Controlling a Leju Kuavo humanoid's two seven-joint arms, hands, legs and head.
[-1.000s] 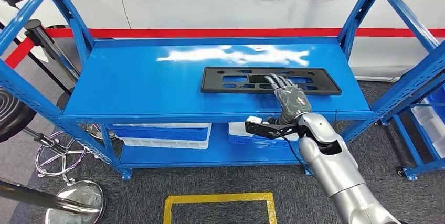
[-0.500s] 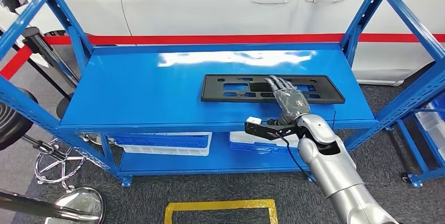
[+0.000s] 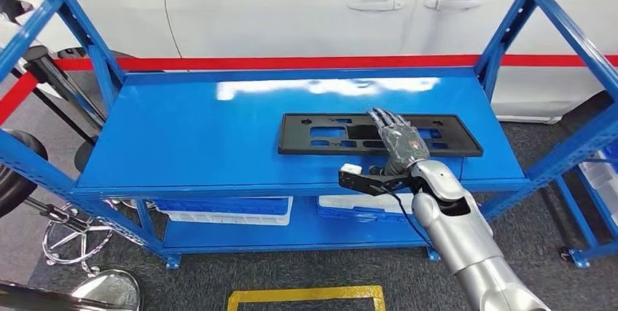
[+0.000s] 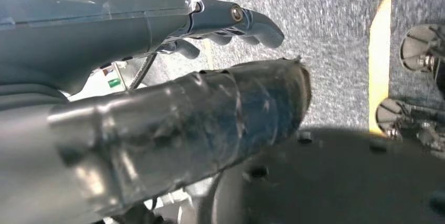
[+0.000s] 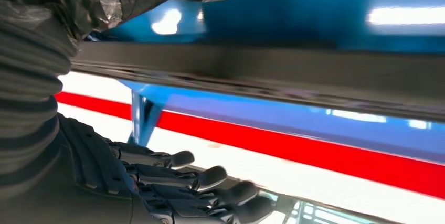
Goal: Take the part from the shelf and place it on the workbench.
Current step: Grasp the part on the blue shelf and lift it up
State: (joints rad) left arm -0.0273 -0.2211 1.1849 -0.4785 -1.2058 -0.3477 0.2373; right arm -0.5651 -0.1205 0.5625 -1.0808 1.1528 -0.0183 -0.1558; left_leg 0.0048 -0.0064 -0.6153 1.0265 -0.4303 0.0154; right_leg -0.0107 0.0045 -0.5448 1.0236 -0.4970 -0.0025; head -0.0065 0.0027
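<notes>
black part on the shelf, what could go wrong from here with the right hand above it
1. The right hand hovers open above the black part, right of its middle; nothing shows the fingers hooked under an edge, so a pull may only slide the long plate or tip it.
2. The part sits near the shelf's front edge, so a drag toward the robot could drop it to the floor.

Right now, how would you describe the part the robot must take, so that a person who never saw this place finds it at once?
Look at the blue metal shelf rack in front of the white car. On its top shelf, toward the right front, lies the black part, with the right hand held just above it. It is a flat, long rectangular plate with cut-out openings, unlike the blue and white bins on the lower shelf.
</notes>
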